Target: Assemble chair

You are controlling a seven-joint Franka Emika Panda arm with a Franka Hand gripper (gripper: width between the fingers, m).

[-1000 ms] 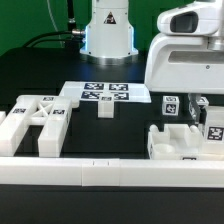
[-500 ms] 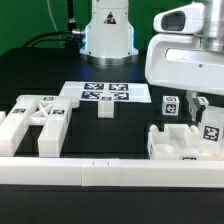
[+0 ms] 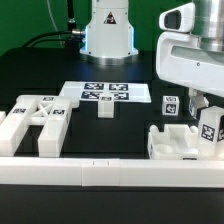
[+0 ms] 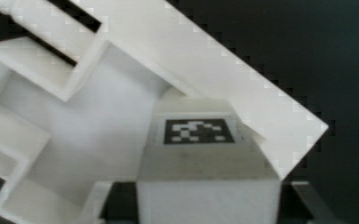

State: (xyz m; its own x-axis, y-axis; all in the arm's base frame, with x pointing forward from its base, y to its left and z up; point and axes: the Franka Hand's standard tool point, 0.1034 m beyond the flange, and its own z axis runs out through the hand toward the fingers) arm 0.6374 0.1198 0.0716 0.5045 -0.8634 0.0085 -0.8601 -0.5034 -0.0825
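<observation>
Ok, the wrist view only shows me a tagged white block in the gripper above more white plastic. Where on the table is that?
Observer: The gripper holds the tagged white square post at the exterior view's right, down by a white blocky plastic assembly that sits just behind the long white border rail.
Operator: Any loose parts elsewhere?
Observer: A short white square post stands upright at the marker board, on its near edge.
Operator: Anything else?
Observer: A white plastic frame piece with tags lies at the exterior view's left.
</observation>
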